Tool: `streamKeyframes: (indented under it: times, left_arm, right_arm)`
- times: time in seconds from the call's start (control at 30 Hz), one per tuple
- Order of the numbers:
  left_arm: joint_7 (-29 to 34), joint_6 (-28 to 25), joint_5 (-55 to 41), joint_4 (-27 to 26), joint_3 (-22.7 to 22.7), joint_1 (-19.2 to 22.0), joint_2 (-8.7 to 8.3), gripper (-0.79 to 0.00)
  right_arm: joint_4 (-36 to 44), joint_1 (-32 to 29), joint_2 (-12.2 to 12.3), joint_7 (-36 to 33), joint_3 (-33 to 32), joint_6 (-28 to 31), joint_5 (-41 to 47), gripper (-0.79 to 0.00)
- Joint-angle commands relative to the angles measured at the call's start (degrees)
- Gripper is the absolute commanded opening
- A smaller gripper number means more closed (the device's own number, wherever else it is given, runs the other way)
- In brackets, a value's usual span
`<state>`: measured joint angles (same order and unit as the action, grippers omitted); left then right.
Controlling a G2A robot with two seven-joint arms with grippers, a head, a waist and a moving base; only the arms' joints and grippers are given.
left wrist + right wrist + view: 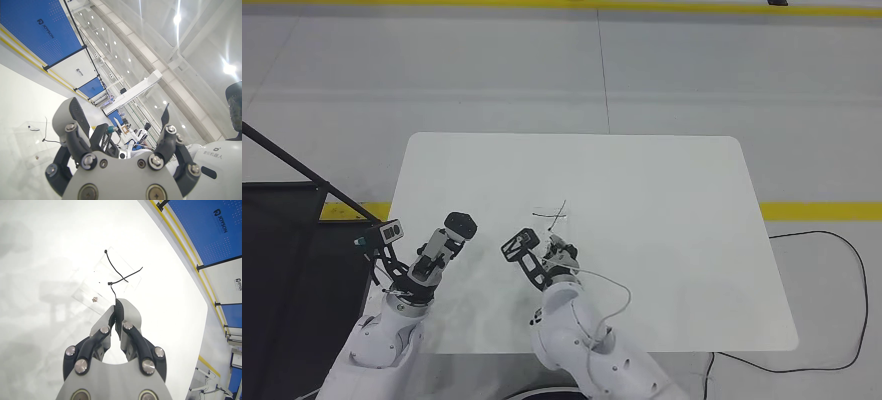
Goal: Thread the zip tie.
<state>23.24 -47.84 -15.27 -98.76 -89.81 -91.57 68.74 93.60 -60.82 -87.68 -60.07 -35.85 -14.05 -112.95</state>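
Left gripper [120, 106] held off the flat white rectangular table [662, 200], tilted up towards the ceiling; fingers spread wide, nothing between them; right gripper [116, 301] well above the table's near middle, pads pressed together on one end of a thin black plastic zip tie [110, 283]; the tie's small square head sits just past the fingertips, the strap running on above a shallow clear plastic tray [88, 289]; a second black tie [115, 270] crosses it there, apparently lying in the tray; cannot tell whether any strap has passed through a head; judgement: the pick-up is done and the threading proper is not begun, since one arm alone has the tie; next move likely calls for the idle left gripper to swing down and pinch the free end, then steer the narrow tip into the head's slot; fine alignment needed, the strap being limp and springy.
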Motion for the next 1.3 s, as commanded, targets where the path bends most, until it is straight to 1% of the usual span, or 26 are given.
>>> streamKeyframes:
  times: [0.0, 0.1, 0.47, 0.57, 0.7, 0.77, 0.8, 0.87, 0.9, 1.1, 1.27]
  left_arm:
    - [0.00, 0.00, 0.00, 0.00, 0.00, 0.00, 0.00, 0.000]
    - [0.00, 0.00, 0.00, 0.00, 0.00, 0.00, 0.00, 0.000]
    - [0.00, 0.00, 0.00, 0.00, 0.00, 0.00, 0.00, 0.000]
    - [0.00, 0.00, 0.00, 0.00, 0.00, 0.00, 0.00, 0.000]
    - [0.00, 0.00, 0.00, 0.00, 0.00, 0.00, 0.00, 0.000]
    - [0.00, 0.00, 0.00, 0.00, 0.00, 0.00, 0.00, 0.000]
    - [0.00, 0.00, 0.00, 0.00, 0.00, 0.00, 0.00, 0.000]
    - [0.00, 0.00, 0.00, 0.00, 0.00, 0.00, 0.00, 0.000]
    - [0.00, 0.00, 0.00, 0.00, 0.00, 0.00, 0.00, 0.000]
    - [0.00, 0.00, 0.00, 0.00, 0.00, 0.00, 0.00, 0.000]
    - [0.00, 0.00, 0.00, 0.00, 0.00, 0.00, 0.00, 0.000]
  right_arm:
    - [-0.06, -0.25, -0.23, 0.07, -0.25, 0.20, -0.31, -0.529]
    - [0.03, -0.86, -0.60, 0.22, -0.77, 0.89, -1.00, -0.508]
    - [0.77, -3.24, -1.46, 2.07, -2.86, 3.92, -2.06, -0.511]
    - [0.68, -3.66, -1.73, 2.30, -3.15, 4.93, -2.35, -0.489]
    - [0.11, -3.72, -2.26, 2.38, -3.29, 5.65, -2.66, -0.440]
    - [-0.11, -3.62, -2.56, 2.61, -3.28, 5.94, -2.77, -0.403]
    - [-0.12, -3.71, -2.71, 2.85, -3.22, 6.15, -2.59, -0.357]
    - [-0.10, -3.82, -2.93, 3.08, -3.36, 6.46, -2.69, -0.163]
    - [-0.09, -3.91, -3.04, 3.09, -3.41, 6.63, -2.81, -0.105]
    - [-0.61, -4.34, -3.65, 2.82, -3.64, 8.37, -3.34, -0.099]
    - [-1.27, -4.48, -4.16, 2.97, -3.86, 9.85, -3.37, -0.117]
